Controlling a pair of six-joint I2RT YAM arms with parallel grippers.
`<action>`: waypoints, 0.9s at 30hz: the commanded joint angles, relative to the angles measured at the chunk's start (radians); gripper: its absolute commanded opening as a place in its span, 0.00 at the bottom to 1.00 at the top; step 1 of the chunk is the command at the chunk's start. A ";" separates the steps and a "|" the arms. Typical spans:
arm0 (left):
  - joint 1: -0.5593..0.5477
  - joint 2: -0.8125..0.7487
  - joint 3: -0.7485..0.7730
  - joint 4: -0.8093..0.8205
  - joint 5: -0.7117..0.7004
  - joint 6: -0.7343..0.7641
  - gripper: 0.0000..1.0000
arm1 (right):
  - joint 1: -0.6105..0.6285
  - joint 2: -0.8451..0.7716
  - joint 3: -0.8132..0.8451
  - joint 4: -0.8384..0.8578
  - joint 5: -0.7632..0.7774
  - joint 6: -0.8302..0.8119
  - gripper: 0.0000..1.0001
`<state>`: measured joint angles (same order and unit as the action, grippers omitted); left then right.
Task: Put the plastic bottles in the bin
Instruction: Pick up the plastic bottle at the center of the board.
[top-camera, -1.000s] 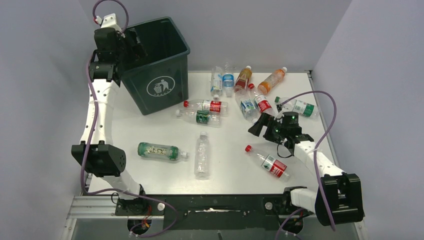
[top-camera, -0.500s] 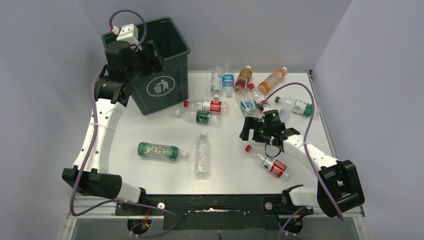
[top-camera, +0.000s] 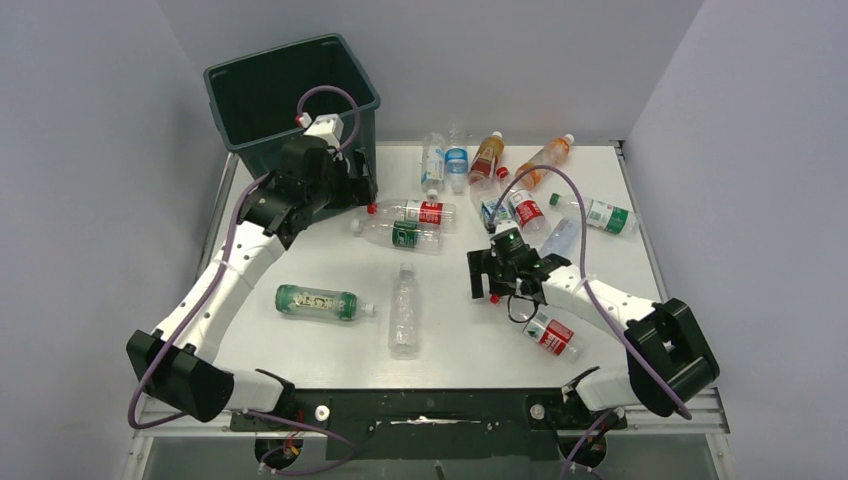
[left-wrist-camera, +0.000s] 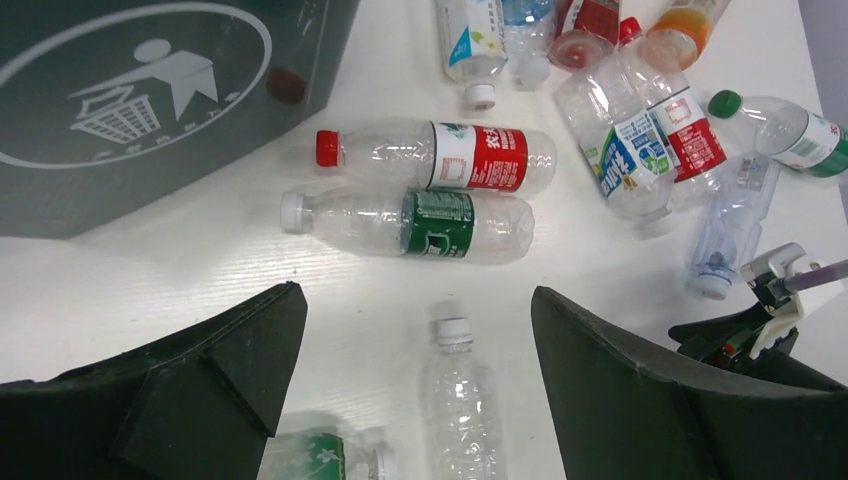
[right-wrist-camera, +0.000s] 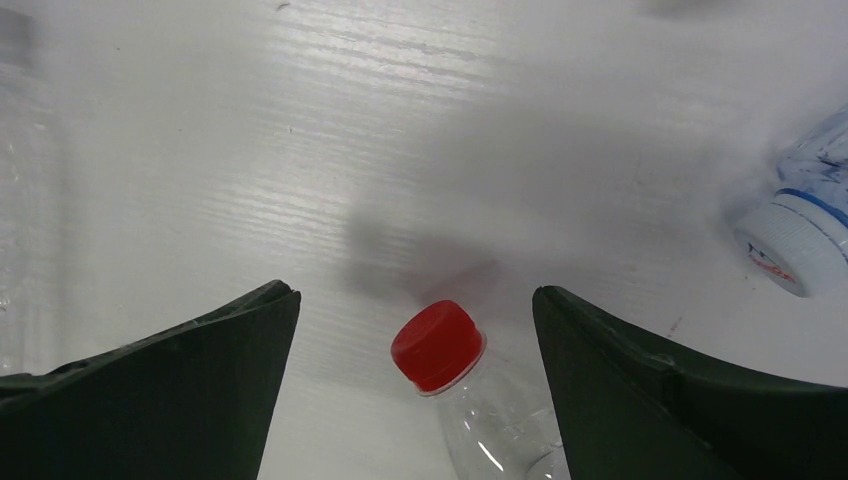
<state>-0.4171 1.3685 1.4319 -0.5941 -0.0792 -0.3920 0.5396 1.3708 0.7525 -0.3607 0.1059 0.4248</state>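
The whole table (top-camera: 320, 345) is seen from high behind the arm bases, the bin (top-camera: 262, 110) far left. Its front is shared with the nearer, downward-angled left wrist view. Right of the bin, the table is viewed closely from the right wrist.

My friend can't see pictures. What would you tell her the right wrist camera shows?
A clear plastic bottle with a red cap lies on the white table between the right gripper's open dark fingers, untouched. Another bottle's white cap peeks in at the right edge.
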 joint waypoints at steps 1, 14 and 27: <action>-0.030 -0.063 -0.031 0.060 -0.017 -0.028 0.84 | 0.030 0.003 0.018 0.017 0.039 -0.017 0.89; -0.109 -0.092 -0.133 0.065 -0.035 -0.059 0.84 | 0.061 0.056 0.018 -0.004 0.062 -0.023 0.81; -0.117 -0.088 -0.170 0.073 -0.057 -0.054 0.84 | 0.087 0.102 0.036 -0.034 0.064 -0.009 0.75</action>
<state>-0.5297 1.3060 1.2587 -0.5793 -0.1230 -0.4416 0.6102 1.4723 0.7521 -0.3855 0.1463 0.4103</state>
